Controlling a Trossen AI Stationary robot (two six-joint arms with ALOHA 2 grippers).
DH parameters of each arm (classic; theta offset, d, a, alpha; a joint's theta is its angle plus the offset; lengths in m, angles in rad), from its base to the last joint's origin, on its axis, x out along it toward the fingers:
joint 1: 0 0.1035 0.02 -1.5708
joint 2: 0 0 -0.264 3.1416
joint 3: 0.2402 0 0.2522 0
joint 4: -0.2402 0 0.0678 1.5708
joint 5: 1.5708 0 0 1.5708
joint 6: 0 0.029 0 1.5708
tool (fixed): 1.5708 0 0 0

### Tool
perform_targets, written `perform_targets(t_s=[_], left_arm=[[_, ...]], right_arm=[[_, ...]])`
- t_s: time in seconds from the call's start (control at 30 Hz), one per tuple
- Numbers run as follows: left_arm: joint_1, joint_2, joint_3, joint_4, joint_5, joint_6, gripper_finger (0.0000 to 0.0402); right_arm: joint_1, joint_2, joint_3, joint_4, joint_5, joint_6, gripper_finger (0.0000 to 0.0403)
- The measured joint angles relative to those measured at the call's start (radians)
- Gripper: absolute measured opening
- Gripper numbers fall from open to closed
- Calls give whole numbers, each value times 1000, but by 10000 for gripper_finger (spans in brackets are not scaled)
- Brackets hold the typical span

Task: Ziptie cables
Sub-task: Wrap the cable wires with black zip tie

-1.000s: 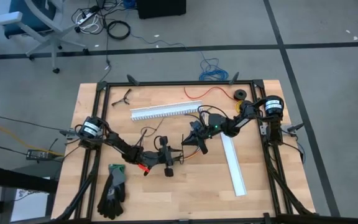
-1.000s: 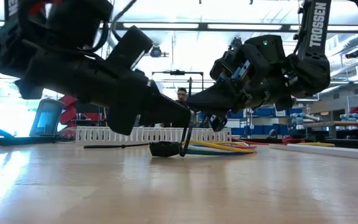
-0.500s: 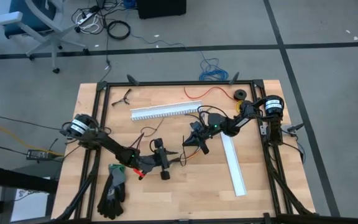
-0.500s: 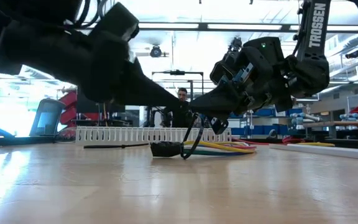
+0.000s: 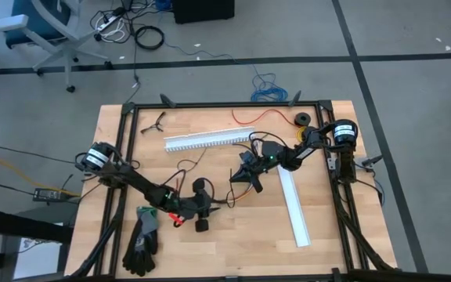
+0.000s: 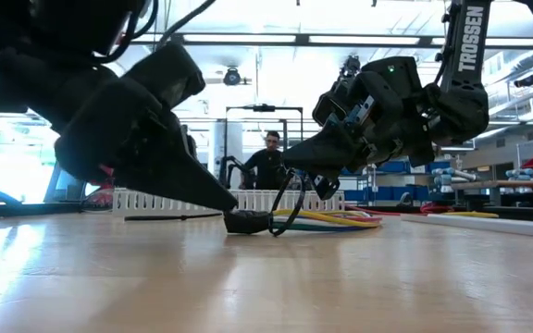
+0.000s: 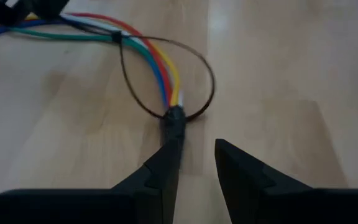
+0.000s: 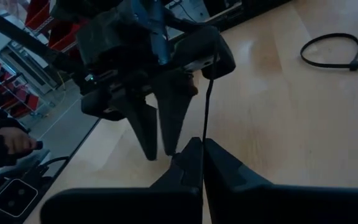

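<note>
The cables [image 7: 148, 53], yellow, red, blue and green, lie on the wooden table and end at a small dark connector [image 7: 174, 117]. A thin dark ziptie [image 7: 211, 87] loops around them. My left gripper [image 7: 194, 140] slants down at the connector, open, with nothing between its fingers. My right gripper [image 8: 201, 144] hovers just above the cables [image 6: 327, 220], shut on the ziptie's strip. In the high view the left gripper [image 5: 214, 202] and the right gripper [image 5: 237, 178] stand close together at mid-table. My left gripper meets the connector [image 6: 246, 221] only with the tip of one finger [image 7: 171, 140], coming slanting down from the table's left. The connector lies on the table. My right gripper pinches the ziptie's free strip [image 8: 205, 112] between its two shut fingers, nearly level from the table's right. The strip curves down from them [image 6: 290, 199] to the loop around the cables.
A white slotted channel [image 5: 206, 139] lies at the far side, and another white piece [image 5: 294, 205] lies on the right. Black gloves [image 5: 143, 239] rest near the front left. A spare ziptie [image 8: 331, 50] lies on the table. A person [image 6: 268, 162] sits beyond the table.
My left gripper has tipped downward and rolled, and its fingertips have sunk from beside the right gripper to the connector on the table. The ziptie strip under the right gripper has gone from straight to bowed.
</note>
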Motion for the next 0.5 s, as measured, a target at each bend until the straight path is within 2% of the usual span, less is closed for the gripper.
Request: perform_targets(t_s=[0.2, 0.37, 0.5], left_arm=[[30, 15, 0, -15, -3, -1, 115], [49, 35, 0, 17, 54, -2, 115], [50, 35, 0, 58, 60, -2, 115]], right_arm=[[0, 0, 0, 0, 0, 0, 0], [2, 0, 0, 0, 0, 0, 0], [2, 0, 0, 1, -16, 0, 0]])
